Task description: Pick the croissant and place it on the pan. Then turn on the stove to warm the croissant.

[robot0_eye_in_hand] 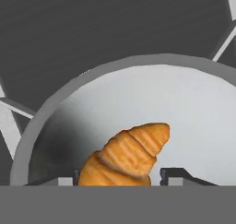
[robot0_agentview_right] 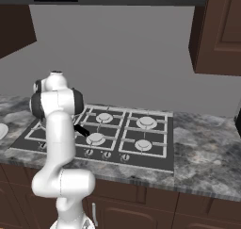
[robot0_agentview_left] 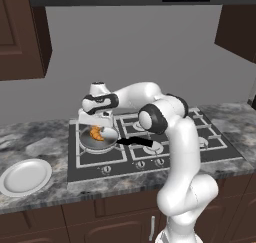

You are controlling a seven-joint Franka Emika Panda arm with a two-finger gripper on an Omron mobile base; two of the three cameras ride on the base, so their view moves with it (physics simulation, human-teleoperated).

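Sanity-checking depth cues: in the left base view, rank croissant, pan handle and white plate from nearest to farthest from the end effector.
1. croissant: directly under the end effector, in the pan.
2. pan handle: sticking out to the right.
3. white plate: on the counter, far left.

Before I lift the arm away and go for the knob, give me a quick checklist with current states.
1. Croissant inside the pan rim: ok, it sits over the pan's floor.
2. Croissant resting on the pan, not hanging: cannot tell; contact is hidden.
3. Jaws let go of the croissant: cannot tell; the gripper tips flank it, with a gap showing on one side.
4. Pan on the stove: ok, over the far left burner, handle pointing right.
5. Knobs reachable: ok, nothing sits on the front row.
6. Burner lit: not ok, no flame visible.
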